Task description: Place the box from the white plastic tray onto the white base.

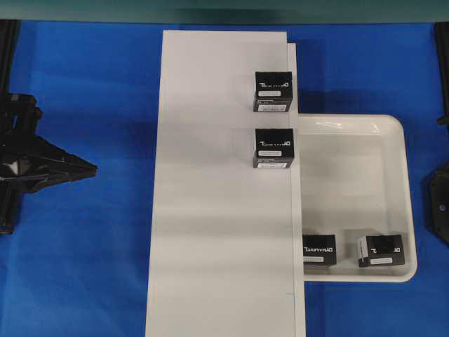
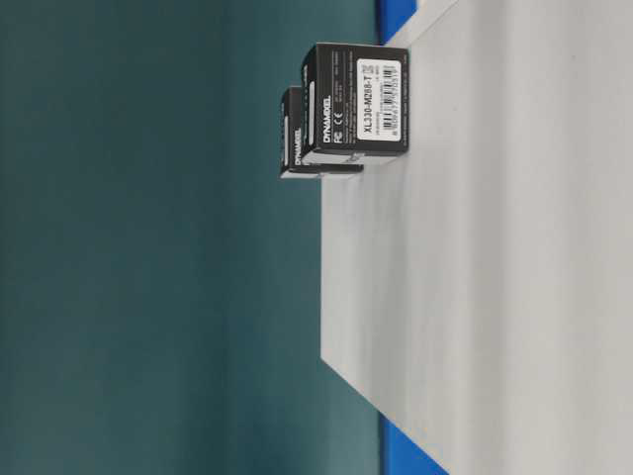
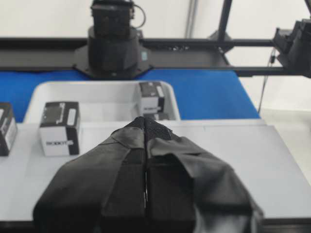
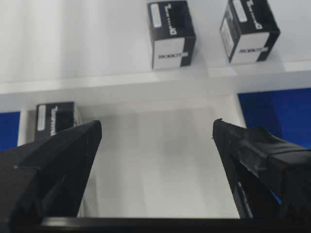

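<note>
Right now your right gripper (image 4: 156, 141) hangs with jaws spread wide and empty; the left gripper (image 3: 145, 127) is clenched. Two small black cartons (image 1: 381, 250) sit in the glossy white rimmed tray (image 1: 393, 126), near end. Careful: approaching carelessly could nudge the neighbouring carton (image 1: 319, 250) against the long white board (image 1: 217, 210).

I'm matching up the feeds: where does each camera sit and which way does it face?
Overhead: straight down on white base, white plastic tray; left gripper shows.
Table-level: rotated, low along the base; no robot.
Left wrist: behind shut fingers, toward the tray.
Right wrist: between open fingers, over the tray.
All share two base boxes.
</note>
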### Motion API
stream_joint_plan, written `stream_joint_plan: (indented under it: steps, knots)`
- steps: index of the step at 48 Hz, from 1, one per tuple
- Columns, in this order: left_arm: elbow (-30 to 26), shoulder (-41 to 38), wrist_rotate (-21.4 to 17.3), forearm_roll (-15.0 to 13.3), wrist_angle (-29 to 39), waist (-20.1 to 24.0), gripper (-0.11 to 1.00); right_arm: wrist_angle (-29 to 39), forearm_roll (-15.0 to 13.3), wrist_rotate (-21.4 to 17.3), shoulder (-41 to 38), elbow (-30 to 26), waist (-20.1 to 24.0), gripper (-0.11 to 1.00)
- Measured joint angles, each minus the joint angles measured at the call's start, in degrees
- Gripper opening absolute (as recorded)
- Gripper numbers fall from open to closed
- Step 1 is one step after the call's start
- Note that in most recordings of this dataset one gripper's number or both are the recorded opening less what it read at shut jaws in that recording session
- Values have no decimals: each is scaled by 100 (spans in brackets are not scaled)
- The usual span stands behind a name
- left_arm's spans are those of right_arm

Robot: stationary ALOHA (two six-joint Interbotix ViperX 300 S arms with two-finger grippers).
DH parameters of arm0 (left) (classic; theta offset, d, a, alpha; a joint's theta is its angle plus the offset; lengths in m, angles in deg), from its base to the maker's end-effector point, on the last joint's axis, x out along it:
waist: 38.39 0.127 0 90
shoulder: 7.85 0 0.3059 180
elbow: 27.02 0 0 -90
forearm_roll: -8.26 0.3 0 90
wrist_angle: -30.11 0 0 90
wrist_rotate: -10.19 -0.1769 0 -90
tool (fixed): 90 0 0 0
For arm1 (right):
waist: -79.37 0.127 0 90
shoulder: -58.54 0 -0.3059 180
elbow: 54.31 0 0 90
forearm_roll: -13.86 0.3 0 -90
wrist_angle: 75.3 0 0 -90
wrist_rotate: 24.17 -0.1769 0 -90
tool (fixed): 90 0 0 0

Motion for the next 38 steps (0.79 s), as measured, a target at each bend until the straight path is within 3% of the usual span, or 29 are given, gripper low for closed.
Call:
stream_joint_plan:
  steps: [38]
  knots:
    - [0, -18, -18, 0, 0, 0, -7, 9, 0, 0, 0, 53, -9, 98]
